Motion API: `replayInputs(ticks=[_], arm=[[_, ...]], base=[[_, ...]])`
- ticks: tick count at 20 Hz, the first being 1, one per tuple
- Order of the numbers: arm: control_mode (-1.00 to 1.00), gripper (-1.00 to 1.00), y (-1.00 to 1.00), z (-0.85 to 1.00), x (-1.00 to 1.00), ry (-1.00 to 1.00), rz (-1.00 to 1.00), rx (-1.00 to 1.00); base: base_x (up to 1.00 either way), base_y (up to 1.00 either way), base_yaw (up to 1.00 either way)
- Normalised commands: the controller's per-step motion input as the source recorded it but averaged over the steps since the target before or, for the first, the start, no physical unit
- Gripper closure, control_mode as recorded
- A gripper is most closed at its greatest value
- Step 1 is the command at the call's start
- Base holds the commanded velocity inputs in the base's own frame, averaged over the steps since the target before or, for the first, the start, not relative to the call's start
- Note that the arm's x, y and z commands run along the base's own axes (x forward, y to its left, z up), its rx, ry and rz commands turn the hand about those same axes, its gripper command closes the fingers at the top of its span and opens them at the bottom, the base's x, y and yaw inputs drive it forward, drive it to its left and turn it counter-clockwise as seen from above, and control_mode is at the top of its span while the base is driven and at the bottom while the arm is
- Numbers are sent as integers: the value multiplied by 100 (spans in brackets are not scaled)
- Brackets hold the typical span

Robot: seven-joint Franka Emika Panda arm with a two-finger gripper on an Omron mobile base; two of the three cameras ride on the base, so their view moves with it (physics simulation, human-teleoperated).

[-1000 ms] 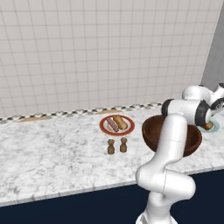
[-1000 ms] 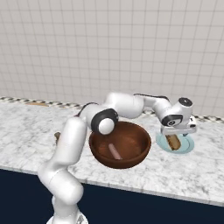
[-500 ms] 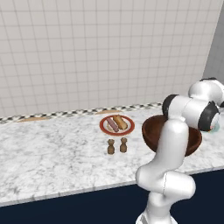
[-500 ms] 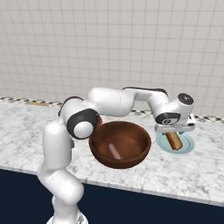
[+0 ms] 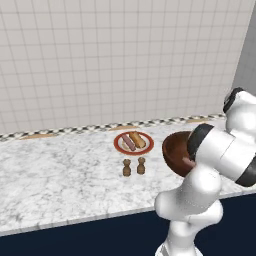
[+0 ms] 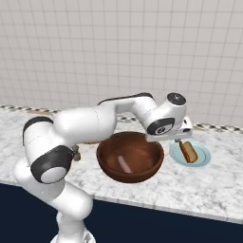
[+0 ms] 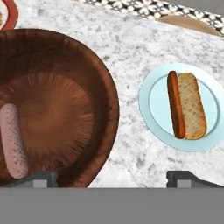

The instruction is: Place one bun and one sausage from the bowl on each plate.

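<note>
A white robot arm's end effector, fingers spread wide and holding nothing, hangs over the marble surface between the deep brown bowl and the teal-rimmed plate. That plate, just beside the bowl, carries one bun but no sausage yet. Beyond the bowl's far side, the red-rimmed plate carries its own bun and sausage, with two small brown shakers standing nearer the front edge. One pale sausage lies in the bowl (still needed). Only the red-rimmed plate appears served; the likely next move is over to the bowl to pick up the sausage.
</note>
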Motion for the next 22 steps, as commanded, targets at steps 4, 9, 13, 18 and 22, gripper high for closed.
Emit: replayInputs(ticks=[4,9,13,18,22], arm=[[-100,-100,100,3,-73,0,0,-7],[-100,-100,100,0,-44,4,0,-3],[-100,-100,100,-14,-11,16,0,0],[-100,-100,71,-32,2,24,0,0],[-100,-100,4,-32,29,30,0,6]], base=[[0,0,0],[0,0,0],[0,0,0],[0,0,0],[0,0,0]])
